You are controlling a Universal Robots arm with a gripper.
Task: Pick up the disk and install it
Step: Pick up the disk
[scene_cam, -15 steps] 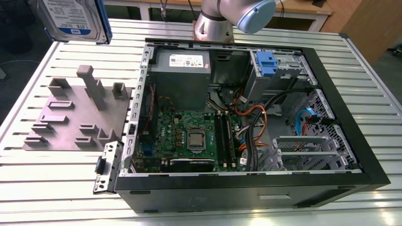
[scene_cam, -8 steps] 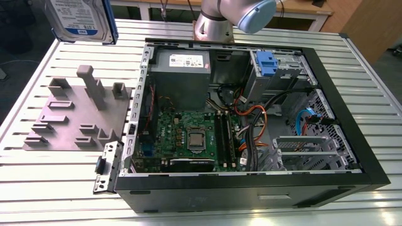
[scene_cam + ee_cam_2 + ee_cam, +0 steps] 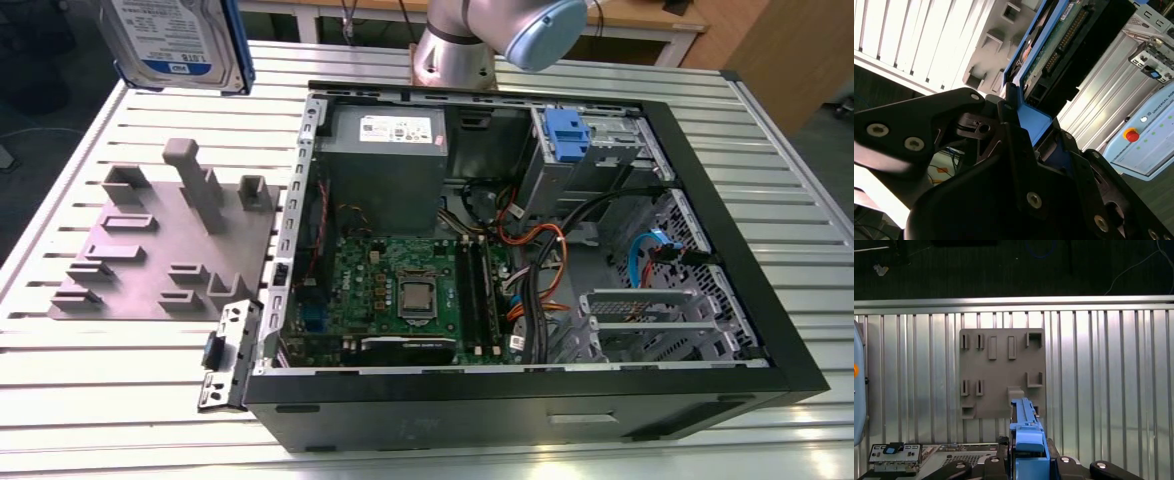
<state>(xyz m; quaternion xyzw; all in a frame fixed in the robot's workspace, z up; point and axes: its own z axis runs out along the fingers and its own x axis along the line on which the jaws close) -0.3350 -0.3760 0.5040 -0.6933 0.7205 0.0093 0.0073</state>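
A: Gripper [image 3: 1036,125] status?
B: Clamped on the disk [image 3: 1054,45] in the second wrist view. Black fingers [image 3: 1010,120] pressed against both faces at its blue-railed end, no gap visible.
A: Disk location?
B: Aloft, clear of the slatted table [image 3: 80,380], at the exterior view's upper left, label toward the camera. Well apart from the open computer case [image 3: 534,400]. Edge-on in the first wrist view, grey fixture plate [image 3: 1002,372] beneath.
A: Case interior?
B: Blue bracket [image 3: 567,135] in the far drive bay; motherboard [image 3: 400,290] exposed.
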